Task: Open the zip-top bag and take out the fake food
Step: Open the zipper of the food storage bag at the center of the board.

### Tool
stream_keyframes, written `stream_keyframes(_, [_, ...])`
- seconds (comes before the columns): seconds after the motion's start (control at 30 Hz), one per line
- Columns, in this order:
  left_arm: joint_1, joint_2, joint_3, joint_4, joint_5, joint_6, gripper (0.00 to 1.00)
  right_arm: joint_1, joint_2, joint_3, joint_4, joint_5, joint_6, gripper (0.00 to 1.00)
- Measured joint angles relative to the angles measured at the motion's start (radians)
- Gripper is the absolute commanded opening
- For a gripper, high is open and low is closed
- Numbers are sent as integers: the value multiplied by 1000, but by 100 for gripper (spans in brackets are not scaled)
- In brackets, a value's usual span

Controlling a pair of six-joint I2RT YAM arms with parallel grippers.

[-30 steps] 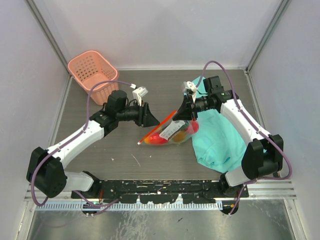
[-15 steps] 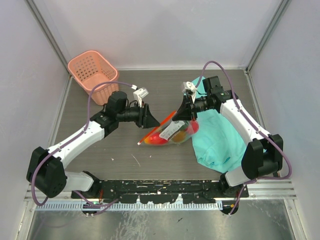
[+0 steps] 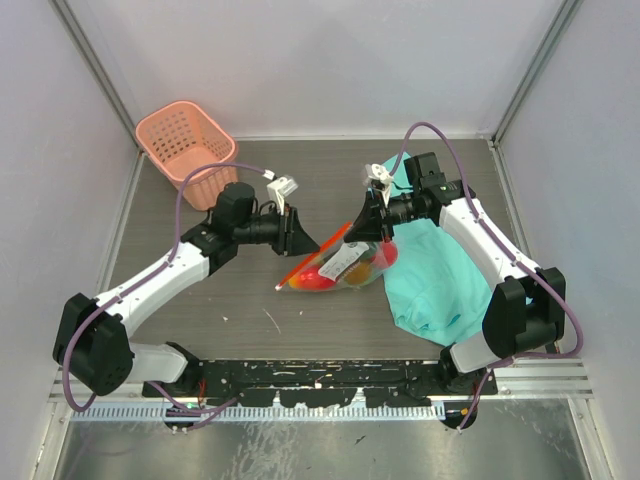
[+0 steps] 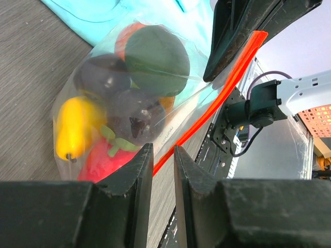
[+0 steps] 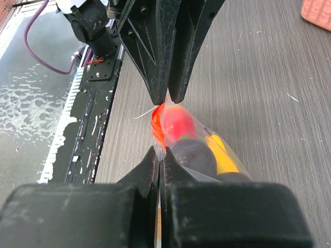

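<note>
The zip-top bag (image 3: 340, 265) lies mid-table, its upper edge lifted. Inside is the fake food (image 4: 135, 116): a red piece (image 4: 101, 161), a yellow one (image 4: 72, 129), dark ones and a green one (image 4: 155, 59). My right gripper (image 5: 161, 155) is shut on the bag's top edge beside the red-orange zip strip (image 5: 158, 126). My left gripper (image 4: 163, 151) faces it from the left, its jaws a narrow gap apart. The zip strip (image 4: 227, 82) runs down into that gap at the fingertips. In the top view the left gripper (image 3: 303, 240) and the right gripper (image 3: 362, 225) flank the strip.
A teal cloth (image 3: 440, 280) lies under and to the right of the bag. A pink basket (image 3: 185, 145) stands at the back left corner. White walls close in the back and both sides.
The left jaws have narrowed around the zip strip. Both arms and the bag have stayed almost where they were.
</note>
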State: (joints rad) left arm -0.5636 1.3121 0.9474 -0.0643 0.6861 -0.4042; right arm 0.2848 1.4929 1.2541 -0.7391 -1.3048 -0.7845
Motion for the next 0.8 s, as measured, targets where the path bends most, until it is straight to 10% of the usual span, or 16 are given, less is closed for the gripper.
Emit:
stream_keyframes(0.47, [-62,3,0,-19,-32,31,45,15,2,1,0,11,-1,1])
stream_keyframes(0.8, [-112,4,9,-77,-190,89,29,22,8,5,-2,18,-3,1])
